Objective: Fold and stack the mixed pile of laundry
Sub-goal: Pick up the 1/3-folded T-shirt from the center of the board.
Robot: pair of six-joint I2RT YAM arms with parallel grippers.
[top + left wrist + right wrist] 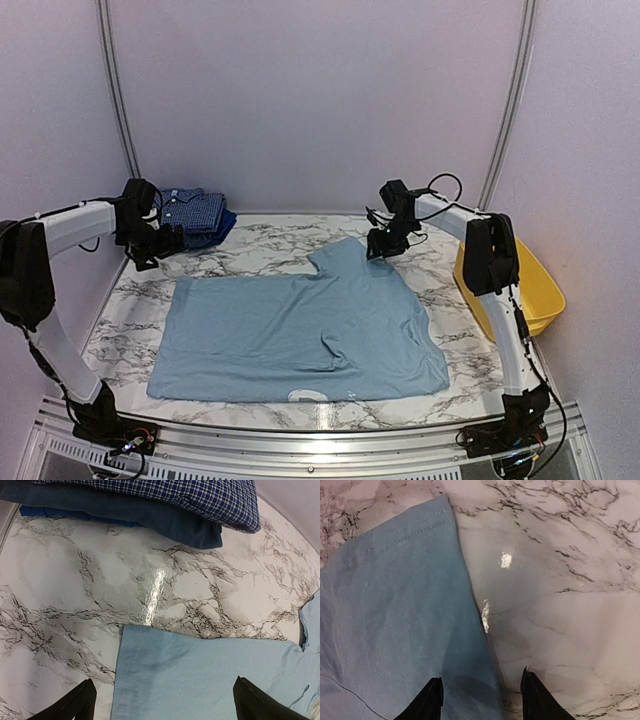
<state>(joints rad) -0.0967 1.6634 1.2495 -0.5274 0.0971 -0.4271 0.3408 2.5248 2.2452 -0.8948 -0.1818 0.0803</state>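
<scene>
Straddling the light-blue T-shirt (300, 335) edge, right gripper (482, 695) stood part open, cloth flat beneath, not pinched. Left gripper (165, 700) hung wide open over the shirt, its corner just ahead. Check shirt (165, 495) lay folded on dark-blue piece (150, 522) beyond. Judgement: both should drop together, pinch one layer, lift evenly.

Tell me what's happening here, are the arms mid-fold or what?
Both arms are working on the light-blue T-shirt, spread out on the marble table. The left gripper hovers open over its far-left corner; the right gripper, jaws apart, straddles the sleeve edge at the far right. Neither grips cloth yet. A check shirt already sits folded on a dark-blue piece in the far-left corner.
</scene>
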